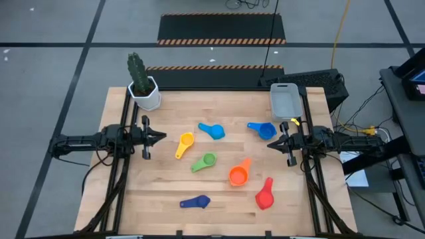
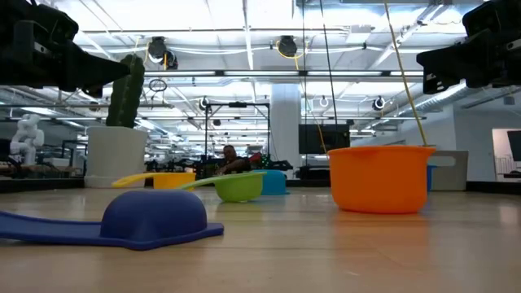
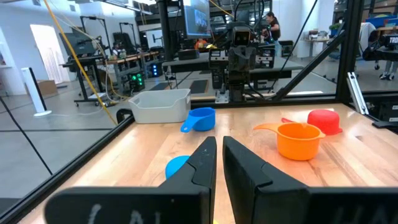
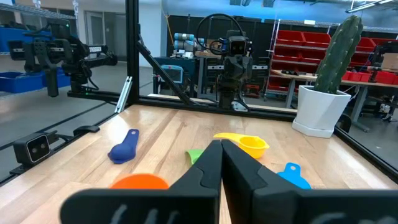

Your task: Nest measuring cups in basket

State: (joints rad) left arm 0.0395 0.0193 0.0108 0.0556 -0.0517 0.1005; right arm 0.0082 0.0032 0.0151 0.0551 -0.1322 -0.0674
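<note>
Several measuring cups lie loose on the wooden table: yellow (image 1: 185,145), light blue (image 1: 212,130), another blue one (image 1: 263,129), green (image 1: 204,161), orange (image 1: 240,173), red (image 1: 265,194) and dark blue (image 1: 196,202), the last bowl-down. The pale grey basket (image 1: 285,99) stands at the far right with nothing showing inside. My left gripper (image 1: 161,137) is shut and level at the table's left edge, above the surface. My right gripper (image 1: 271,143) is shut and level at the right edge. The two face each other across the cups and hold nothing.
A white hexagonal pot with a cactus (image 1: 144,89) stands at the far left corner. Black frame rails run along the left and right table edges under the arms. Bare wood lies between the cups and along the near edge (image 1: 212,226).
</note>
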